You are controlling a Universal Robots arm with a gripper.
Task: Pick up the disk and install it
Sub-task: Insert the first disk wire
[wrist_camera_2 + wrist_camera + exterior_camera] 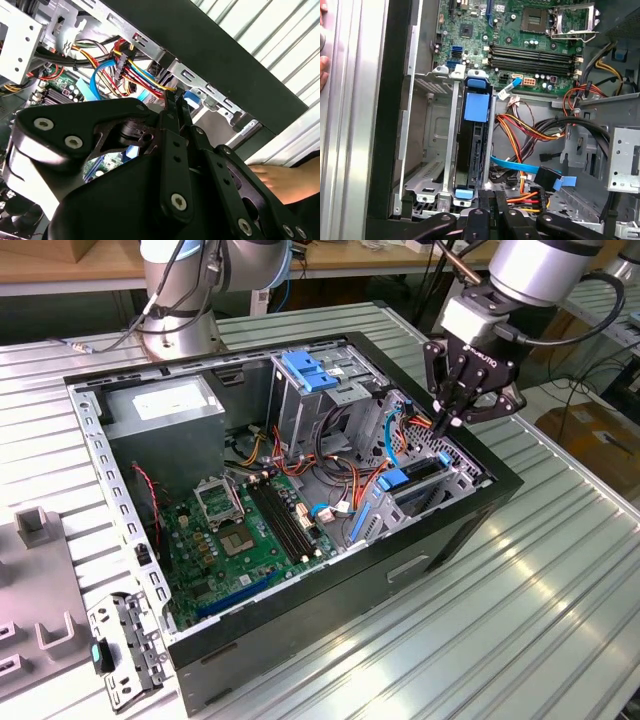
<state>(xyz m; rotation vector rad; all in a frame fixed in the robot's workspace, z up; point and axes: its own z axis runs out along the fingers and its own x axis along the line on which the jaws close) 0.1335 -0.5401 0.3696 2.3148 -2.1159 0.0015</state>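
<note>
— From the exterior view, what do you see?

— An open black computer case lies on the ribbed metal desk. Inside sit the green motherboard, a grey metal box with a white sticker in the far corner, and a grey metal cage topped by a blue latch. The arm's black tool hangs over the case's edge on the exterior view's right, just above the bay there. Its fingers look drawn together with most likely something small between them.

— And the disk?

— The disk stands on edge in that bay, dark with blue plastic at its ends, just below the tool and apart from it.

— What about the second wrist view?

— The tool's black linkage is up close, its fingers drawn together and pointing at the bay's metal rail. A blue tab sits just past the tips. Coloured wire bundles and a blue flat cable hang beside them. A person's hand rests outside the case wall.

— And the first wrist view?

— The disk sits seated upright between two metal rails, a blue label on its upper edge and blue clips at both ends. The tool is closed near the nearer clip; whether it touches, I cannot tell. The motherboard lies beyond, and fingertips show at the desk edge.
</note>
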